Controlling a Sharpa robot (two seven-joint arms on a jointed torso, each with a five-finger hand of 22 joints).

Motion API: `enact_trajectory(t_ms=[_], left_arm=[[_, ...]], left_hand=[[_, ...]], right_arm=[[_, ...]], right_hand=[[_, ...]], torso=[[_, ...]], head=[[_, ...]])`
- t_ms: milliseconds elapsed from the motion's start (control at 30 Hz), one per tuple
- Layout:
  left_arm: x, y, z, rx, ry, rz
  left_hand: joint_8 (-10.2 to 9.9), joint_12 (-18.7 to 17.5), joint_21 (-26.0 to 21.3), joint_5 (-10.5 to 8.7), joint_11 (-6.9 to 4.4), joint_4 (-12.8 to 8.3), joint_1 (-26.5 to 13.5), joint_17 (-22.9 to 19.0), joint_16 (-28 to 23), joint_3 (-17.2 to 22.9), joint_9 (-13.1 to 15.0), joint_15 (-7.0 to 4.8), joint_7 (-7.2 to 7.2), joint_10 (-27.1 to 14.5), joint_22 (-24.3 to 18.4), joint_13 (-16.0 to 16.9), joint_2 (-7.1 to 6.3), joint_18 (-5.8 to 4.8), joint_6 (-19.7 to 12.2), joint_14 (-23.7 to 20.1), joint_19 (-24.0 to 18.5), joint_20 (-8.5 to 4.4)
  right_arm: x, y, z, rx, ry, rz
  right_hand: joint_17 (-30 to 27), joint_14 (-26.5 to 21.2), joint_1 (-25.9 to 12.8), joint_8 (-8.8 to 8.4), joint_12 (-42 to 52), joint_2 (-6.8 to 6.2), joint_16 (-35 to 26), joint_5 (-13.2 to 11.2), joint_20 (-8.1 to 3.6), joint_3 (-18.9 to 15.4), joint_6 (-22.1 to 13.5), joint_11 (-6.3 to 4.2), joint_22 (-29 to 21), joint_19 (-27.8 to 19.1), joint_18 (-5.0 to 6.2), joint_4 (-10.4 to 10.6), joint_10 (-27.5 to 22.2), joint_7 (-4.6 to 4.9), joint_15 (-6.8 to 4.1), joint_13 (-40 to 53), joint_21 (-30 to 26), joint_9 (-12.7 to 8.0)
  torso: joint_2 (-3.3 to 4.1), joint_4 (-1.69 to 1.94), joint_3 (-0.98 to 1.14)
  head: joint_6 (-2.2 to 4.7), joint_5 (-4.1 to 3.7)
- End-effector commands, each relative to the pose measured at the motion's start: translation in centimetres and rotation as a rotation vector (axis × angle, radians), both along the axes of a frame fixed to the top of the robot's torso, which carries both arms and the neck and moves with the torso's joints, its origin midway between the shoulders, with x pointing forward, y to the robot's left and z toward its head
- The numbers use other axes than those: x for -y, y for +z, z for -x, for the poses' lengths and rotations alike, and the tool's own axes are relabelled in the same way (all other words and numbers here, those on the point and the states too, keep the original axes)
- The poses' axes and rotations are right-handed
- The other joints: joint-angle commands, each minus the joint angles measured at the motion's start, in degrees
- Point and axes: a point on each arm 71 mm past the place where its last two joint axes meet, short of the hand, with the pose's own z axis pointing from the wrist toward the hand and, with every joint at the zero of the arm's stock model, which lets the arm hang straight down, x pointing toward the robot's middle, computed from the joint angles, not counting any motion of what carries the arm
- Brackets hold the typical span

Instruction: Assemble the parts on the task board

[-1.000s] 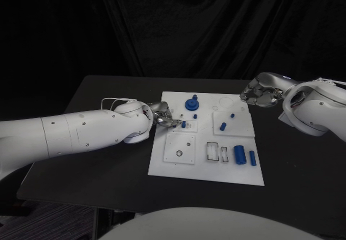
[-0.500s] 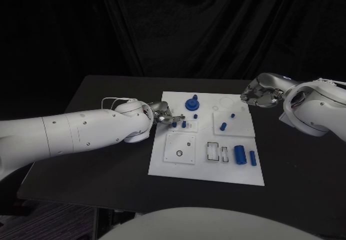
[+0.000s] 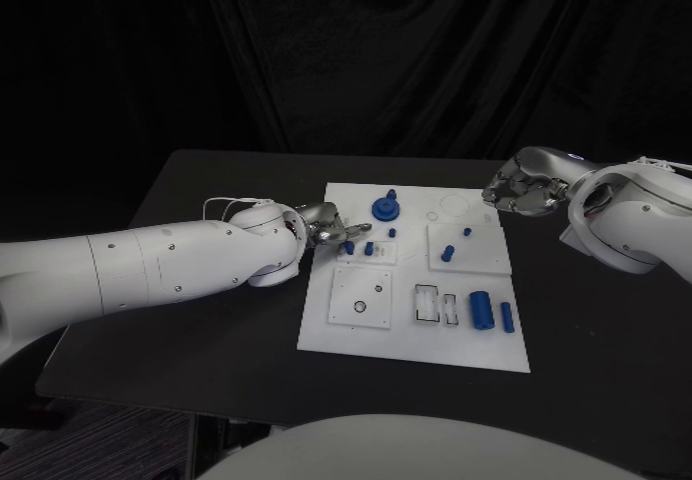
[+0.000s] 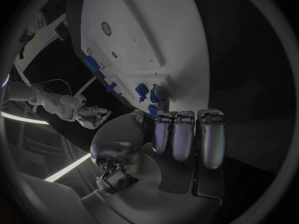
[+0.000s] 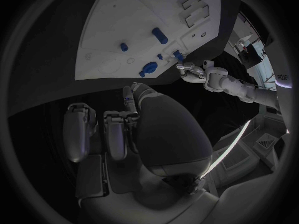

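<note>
Fingers of the left hand (image 3: 325,228) reach over the task board's (image 3: 378,340) left edge, holding nothing. Just beyond stand a blue knob (image 3: 385,208) and pegs (image 3: 447,253); two blue cylinders (image 3: 490,311) lie nearer. Off the board's far right corner, above the counter (image 3: 202,300), the right hand (image 3: 522,190) hangs curled on nothing.

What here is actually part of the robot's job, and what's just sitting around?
Part of the job:
- task board, the white plate
- blue parts on it: a knob-like piece, two cylinders, small pegs
- left hand, at the board's edge by small blue pieces
- right hand, beside the board's far corner, holding nothing

Just there:
- black table
</note>
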Motion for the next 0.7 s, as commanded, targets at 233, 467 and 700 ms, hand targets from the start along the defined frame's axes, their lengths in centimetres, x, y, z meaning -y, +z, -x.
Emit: enact_trajectory(t_ms=[233, 467, 700], left_arm=[[0.25, 0.03, 0.04, 0.01, -0.024, 0.059], [0.19, 0.12, 0.01, 0.022, -0.025, 0.072], [0.18, 0.21, 0.01, 0.035, -0.015, 0.072]], left_hand=[[1.82, -0.24, 0.18, 0.91, -0.34, 0.03, 1.55, 15.09, 0.15, -1.55, 1.65, -0.34, -0.2, 6.02, 15.09, 15.08, 1.03, -0.36, 0.15, 6.06, 6.03, -0.11], [10.99, -0.24, 0.18, 1.31, -0.59, 0.02, 2.98, 15.09, 0.15, -3.62, 2.89, -0.55, -0.5, 6.02, 15.09, 15.08, 1.96, -0.36, 2.23, 6.06, 6.03, -0.31], [15.23, -0.24, 0.18, 3.35, -0.66, -0.03, 5.65, 15.09, 0.15, -5.61, 3.14, -0.63, -0.57, 6.02, 15.09, 15.08, 2.58, -0.36, 1.34, 6.06, 6.03, -0.4]], right_arm=[[0.17, -0.2, 0.0, -0.014, -0.021, 0.003], [0.17, -0.31, 0.01, -0.026, -0.025, -0.008], [0.22, -0.36, 0.02, -0.029, -0.027, -0.01]], right_hand=[[15.1, 5.87, -0.19, -0.13, 0.15, 0.25, 0.15, 0.3, 0.23, 0.31, 0.29, 0.11, 11.9, 1.39, 1.03, -0.02, 6.07, 0.12, 0.22, 15.06, -0.17, -0.02], [15.1, 5.87, -0.2, -0.13, 0.15, 0.24, 0.15, 0.3, 0.22, 0.33, 0.3, 0.1, 11.89, 1.37, 1.04, -0.05, 6.07, 0.11, 0.21, 15.06, -0.21, -0.03], [15.1, 5.87, -0.19, -0.14, 0.15, 0.26, 0.15, 0.31, 0.22, 0.35, 0.31, 0.1, 11.87, 1.35, 1.05, -0.07, 6.07, 0.11, 0.2, 15.06, -0.26, -0.03]], torso=[[-0.06, 0.02, 0.0], [-0.02, -0.05, 0.0], [-0.01, -0.04, -0.01]], head=[[-0.01, -0.09], [-0.01, 0.1], [-0.01, 0.1]])
